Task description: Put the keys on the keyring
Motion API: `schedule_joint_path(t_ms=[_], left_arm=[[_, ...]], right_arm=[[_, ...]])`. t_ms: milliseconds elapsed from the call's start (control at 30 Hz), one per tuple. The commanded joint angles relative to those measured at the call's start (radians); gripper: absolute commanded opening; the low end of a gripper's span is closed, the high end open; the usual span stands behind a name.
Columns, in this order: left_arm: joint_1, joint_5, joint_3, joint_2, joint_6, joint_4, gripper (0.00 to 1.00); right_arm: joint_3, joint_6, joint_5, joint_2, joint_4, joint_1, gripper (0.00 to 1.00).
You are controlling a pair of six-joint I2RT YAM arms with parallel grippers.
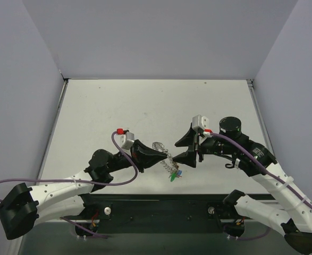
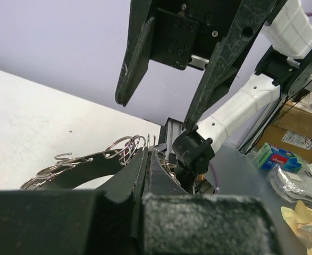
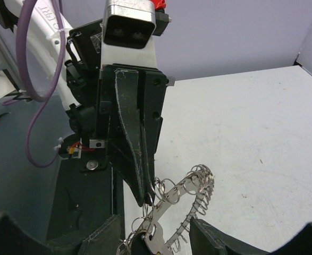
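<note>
Our left gripper (image 1: 165, 156) fast on the keyring (image 1: 159, 144), our right gripper (image 1: 183, 149) agape just beside it, the keys (image 1: 175, 175) close by

A white table top (image 1: 145, 106) is enclosed on three sides by plain, pale lavender-grey panels: a back wall (image 1: 161, 37), a left wall (image 1: 17, 106) and a right wall (image 1: 299, 79). It is evenly lit, and only soft shadows are cast. A black strip (image 1: 161, 204) is seen along the table's near edge, and past that edge, in the left wrist view, a cardboard box (image 2: 299, 127), a blue-green packet (image 2: 278, 158) and crumpled clear plastic bags (image 2: 296, 183) are seen on a grey surface (image 2: 241, 175).
</note>
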Motion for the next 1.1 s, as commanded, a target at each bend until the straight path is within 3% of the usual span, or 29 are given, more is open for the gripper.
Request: schedule_joint_path(t_ms=[0, 433, 567, 800, 867, 933, 1067], left_arm=[[-0.003, -0.028, 0.014, 0.0, -0.039, 0.205, 0.0], [-0.005, -0.001, 0.029, 0.011, -0.043, 0.219, 0.0], [-0.005, -0.005, 0.032, 0.002, -0.037, 0.216, 0.0], [-0.005, -0.005, 0.043, -0.017, -0.014, 0.168, 0.0], [-0.005, -0.006, 0.049, -0.021, -0.009, 0.162, 0.0], [-0.003, -0.005, 0.051, -0.018, -0.005, 0.158, 0.0], [-0.002, -0.003, 0.06, -0.017, 0.003, 0.138, 0.0]], right_arm=[[0.003, -0.005, -0.119, -0.008, 0.062, -0.007, 0.54], [-0.031, 0.056, -0.14, 0.01, 0.163, -0.007, 0.53], [-0.02, 0.059, -0.192, 0.039, 0.159, -0.007, 0.29], [-0.012, 0.059, -0.22, 0.061, 0.148, -0.006, 0.2], [-0.014, 0.061, -0.226, 0.062, 0.145, -0.006, 0.07], [-0.009, 0.062, -0.229, 0.068, 0.141, -0.006, 0.0], [0.015, 0.053, -0.237, 0.087, 0.116, -0.006, 0.0]])
